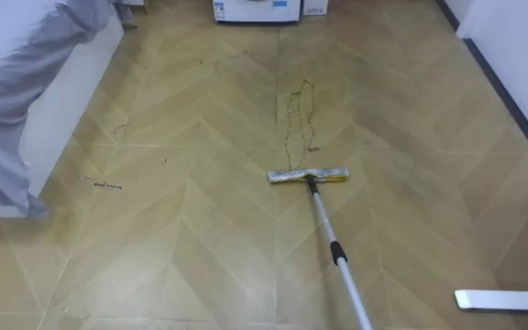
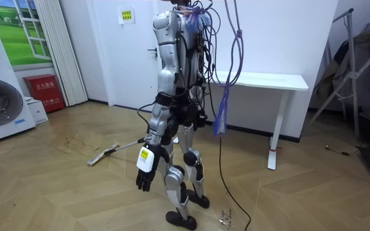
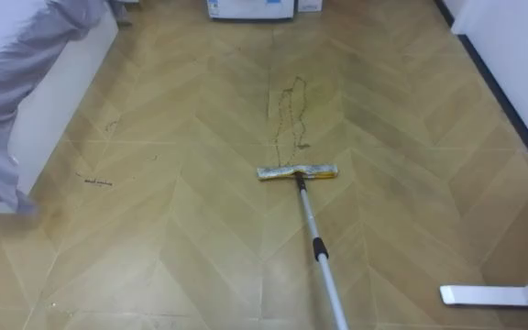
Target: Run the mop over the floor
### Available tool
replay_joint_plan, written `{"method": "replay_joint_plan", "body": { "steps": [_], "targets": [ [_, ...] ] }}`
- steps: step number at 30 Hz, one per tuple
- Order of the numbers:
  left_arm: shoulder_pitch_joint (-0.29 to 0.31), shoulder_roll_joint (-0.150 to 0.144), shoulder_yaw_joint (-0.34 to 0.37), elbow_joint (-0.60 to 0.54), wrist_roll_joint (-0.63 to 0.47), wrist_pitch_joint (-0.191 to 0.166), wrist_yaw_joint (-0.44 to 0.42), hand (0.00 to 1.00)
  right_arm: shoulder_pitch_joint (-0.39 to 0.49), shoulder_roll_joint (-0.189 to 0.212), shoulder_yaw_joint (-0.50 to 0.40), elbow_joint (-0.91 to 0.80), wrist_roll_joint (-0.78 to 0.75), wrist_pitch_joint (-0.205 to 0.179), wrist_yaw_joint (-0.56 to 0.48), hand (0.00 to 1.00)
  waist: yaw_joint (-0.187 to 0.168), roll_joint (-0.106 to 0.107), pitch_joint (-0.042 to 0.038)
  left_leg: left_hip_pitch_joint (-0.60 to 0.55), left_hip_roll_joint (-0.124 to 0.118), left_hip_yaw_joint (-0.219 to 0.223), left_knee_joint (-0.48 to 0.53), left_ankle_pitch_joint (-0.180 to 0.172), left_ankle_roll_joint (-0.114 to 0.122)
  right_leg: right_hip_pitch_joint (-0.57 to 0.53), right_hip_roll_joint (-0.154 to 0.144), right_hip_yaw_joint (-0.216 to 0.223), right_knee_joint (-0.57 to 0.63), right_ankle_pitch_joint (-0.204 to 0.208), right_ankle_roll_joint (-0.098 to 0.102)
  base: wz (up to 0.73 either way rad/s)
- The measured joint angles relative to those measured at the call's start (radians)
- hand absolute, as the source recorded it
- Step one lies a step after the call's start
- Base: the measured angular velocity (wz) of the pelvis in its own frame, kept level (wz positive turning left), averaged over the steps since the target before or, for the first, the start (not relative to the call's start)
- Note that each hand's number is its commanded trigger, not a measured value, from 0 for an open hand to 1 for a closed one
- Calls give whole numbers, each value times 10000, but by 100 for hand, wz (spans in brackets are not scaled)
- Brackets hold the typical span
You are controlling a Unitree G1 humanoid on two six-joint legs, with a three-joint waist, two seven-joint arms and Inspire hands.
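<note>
The left hand [image 2: 145, 172] is hanging beside the robot's thigh, and its dark fingers [image 2: 143, 184] are drooping loose, gripping nothing. Just above those fingers, the mop handle [image 2: 130, 145] is slanting down and away from them towards the room view's left. What is holding its upper end I cannot tell, as the robot's body is covering it. Well ahead of the fingers, the mop head [image 1: 308, 175] is lying flat on the wooden floor [image 1: 191, 238], touching the near end of a thin dark squiggle [image 1: 299, 119]. Farther out, a bed [image 1: 26, 82] under a grey cover is showing to the left and a white appliance [image 1: 257, 9] straight ahead. A white table [image 2: 268, 81] is standing behind the upright robot.
</note>
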Motion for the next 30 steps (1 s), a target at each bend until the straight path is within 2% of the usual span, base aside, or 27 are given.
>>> {"method": "replay_joint_plan", "body": {
  "steps": [20, 25, 30],
  "targets": [
    [-90, -8, -57, 180, -55, -35, -8, 0, -15, 0, -13, 2, 23, 2, -107, 100, 14, 29, 5, -7, 6, 23, 10, 0, 0, -22, 2, 14, 18, -1, 1, 0],
    [-240, -12, 108, 182, -71, -55, 104, 0, -92, -1, -5, 2, 27, -9, -186, 100, 11, 31, -4, -380, 7, 4, 96, 0, 0, -477, -8, 12, 175, 1, -5, -1],
    [-362, -8, -239, 192, -107, -53, 292, 0, -205, 1, 15, 5, 120, -10, -286, 100, -17, -2, -17, -811, -5, -32, 130, 0, 0, -897, -8, -13, 225, 3, -7, 2]
  ]
}}
